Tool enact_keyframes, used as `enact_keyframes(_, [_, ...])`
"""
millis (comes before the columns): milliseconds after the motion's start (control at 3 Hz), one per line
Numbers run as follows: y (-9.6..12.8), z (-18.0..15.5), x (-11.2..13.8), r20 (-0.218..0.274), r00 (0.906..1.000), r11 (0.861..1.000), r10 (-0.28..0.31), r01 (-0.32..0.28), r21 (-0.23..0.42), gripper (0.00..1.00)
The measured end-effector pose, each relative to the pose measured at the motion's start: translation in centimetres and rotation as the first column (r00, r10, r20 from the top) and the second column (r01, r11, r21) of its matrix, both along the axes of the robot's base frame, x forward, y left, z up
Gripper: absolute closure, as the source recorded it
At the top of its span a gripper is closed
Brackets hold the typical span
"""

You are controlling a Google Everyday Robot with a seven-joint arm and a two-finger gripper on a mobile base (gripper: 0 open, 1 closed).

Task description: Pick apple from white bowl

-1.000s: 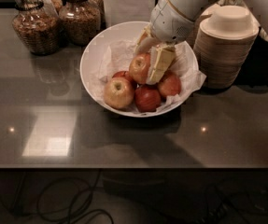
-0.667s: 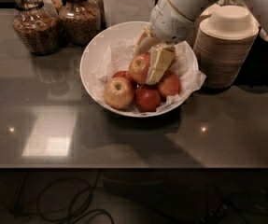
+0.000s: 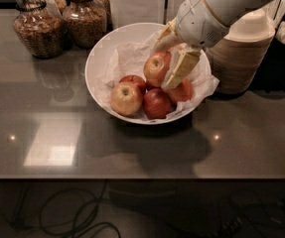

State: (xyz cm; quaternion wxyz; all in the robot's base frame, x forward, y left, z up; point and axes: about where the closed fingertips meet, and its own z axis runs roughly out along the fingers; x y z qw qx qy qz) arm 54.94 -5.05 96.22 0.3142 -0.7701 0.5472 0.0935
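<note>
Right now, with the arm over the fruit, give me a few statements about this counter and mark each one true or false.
1. The gripper is over the white bowl, its fingers closed on either side of the apple. True.
2. The white bowl holds only that one apple. False: other apples lie in it too.
3. Two glass jars stand behind the white bowl, towards the left of the picture. True.
4. The stack of beige bowls stands to the left of the white bowl. False: it stands to its right.
</note>
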Motion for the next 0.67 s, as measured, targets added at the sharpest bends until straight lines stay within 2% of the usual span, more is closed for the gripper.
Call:
enact_keyframes(333, [-0.79,2.48,-1.68,0.081,0.9964,0.997,-0.028,0.022,0.075,1.00])
enact_keyframes(667, [-0.79,2.48,-1.68,0.081,0.9964,0.997,-0.028,0.022,0.075,1.00])
